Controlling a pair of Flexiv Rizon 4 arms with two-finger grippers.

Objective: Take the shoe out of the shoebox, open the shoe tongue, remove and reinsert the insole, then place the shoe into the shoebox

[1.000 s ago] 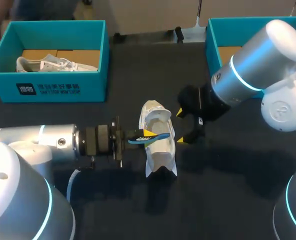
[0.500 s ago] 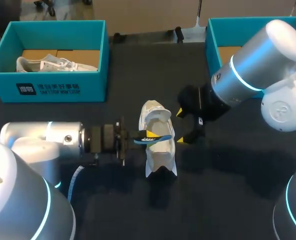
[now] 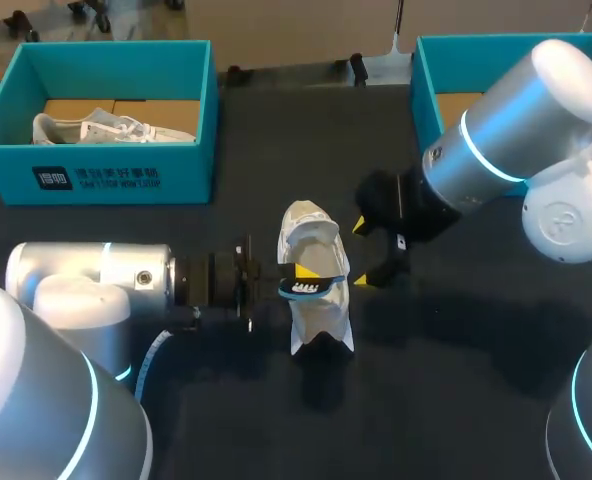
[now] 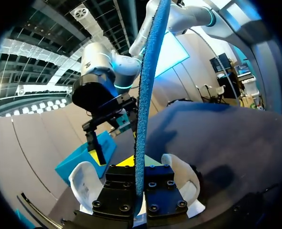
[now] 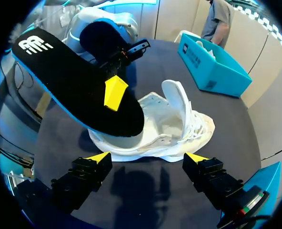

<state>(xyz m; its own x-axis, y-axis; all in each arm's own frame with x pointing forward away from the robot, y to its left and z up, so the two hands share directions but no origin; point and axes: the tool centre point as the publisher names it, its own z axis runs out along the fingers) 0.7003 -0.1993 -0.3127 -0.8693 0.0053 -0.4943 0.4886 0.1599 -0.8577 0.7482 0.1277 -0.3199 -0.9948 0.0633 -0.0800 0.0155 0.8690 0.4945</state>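
The dark tabletop [image 3: 456,380] carries a teal shoebox [image 3: 96,178] at the back and a white shoe [image 3: 316,318] mid-way, left fingers [image 3: 306,270] clamped on the insole [image 3: 312,289] over it, right fingers [image 3: 360,226] spread empty beside it.

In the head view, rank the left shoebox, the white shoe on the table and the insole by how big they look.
1. left shoebox
2. white shoe
3. insole, though it is seen at a slant, so it may look smaller than it is
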